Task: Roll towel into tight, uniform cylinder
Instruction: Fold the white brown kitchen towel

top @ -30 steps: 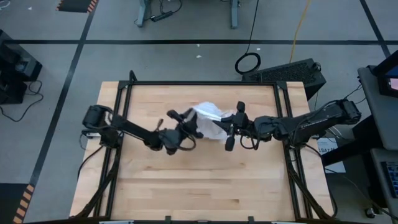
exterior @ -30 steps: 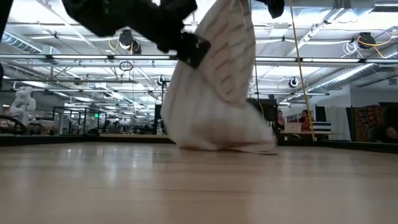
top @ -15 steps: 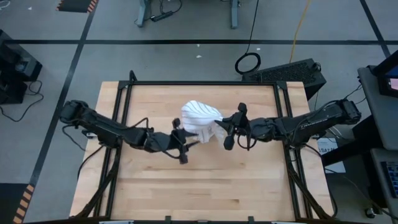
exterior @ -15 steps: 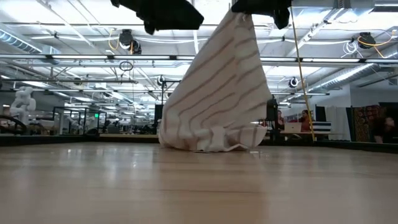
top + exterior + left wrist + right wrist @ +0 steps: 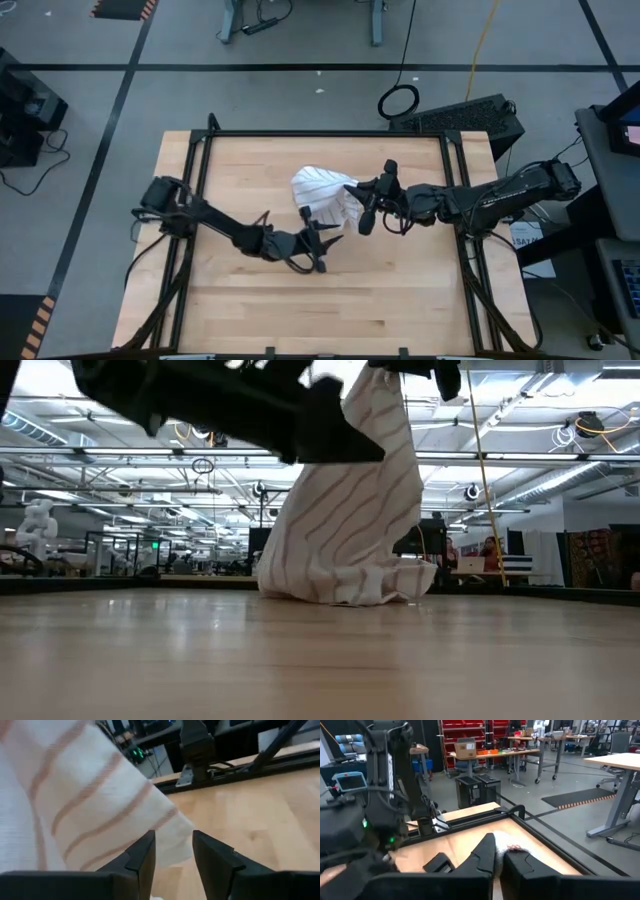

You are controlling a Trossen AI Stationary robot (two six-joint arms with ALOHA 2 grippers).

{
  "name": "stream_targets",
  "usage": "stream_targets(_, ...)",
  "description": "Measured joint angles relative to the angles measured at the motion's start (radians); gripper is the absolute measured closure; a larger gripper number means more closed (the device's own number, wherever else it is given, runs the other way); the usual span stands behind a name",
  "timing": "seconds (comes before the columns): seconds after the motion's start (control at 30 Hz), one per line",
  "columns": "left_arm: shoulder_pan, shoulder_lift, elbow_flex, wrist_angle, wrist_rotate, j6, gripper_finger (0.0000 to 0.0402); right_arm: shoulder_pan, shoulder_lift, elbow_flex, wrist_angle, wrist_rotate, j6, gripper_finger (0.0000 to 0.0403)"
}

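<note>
Towel (image 5: 322, 192) — hung from clenched right gripper (image 5: 357, 193), hem on counter (image 5: 400, 290); left gripper (image 5: 330, 240) beside towel, fingers (image 5: 212, 857) apparently empty, parted.

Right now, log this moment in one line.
towel: hanging, hem on table | right gripper: shut on towel | left gripper: open, beside towel
</note>
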Motion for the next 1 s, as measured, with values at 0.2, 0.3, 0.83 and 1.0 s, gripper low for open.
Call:
stream_targets(0.2, 0.009, 0.120, 0.056, 0.113, -0.022, -0.016, 0.0186, 0.000, 0.000, 0.000, 0.000, 0.003, -0.003, 0.0399)
stream_targets(0.3, 0.012, 0.169, 0.105, 0.122, -0.068, -0.018, 0.0132, -0.002, 0.000, 0.000, 0.004, 0.003, -0.011, 0.0399)
stream_targets(0.83, 0.056, 0.245, 0.248, 0.047, -0.252, -0.024, 0.0213, -0.006, 0.000, 0.000, -0.002, 0.003, -0.012, 0.0399)
stream_targets(1.0, 0.039, 0.242, 0.248, 0.055, -0.257, 0.018, 0.0377, -0.006, 0.000, 0.000, -0.009, 0.003, -0.020, 0.0399)
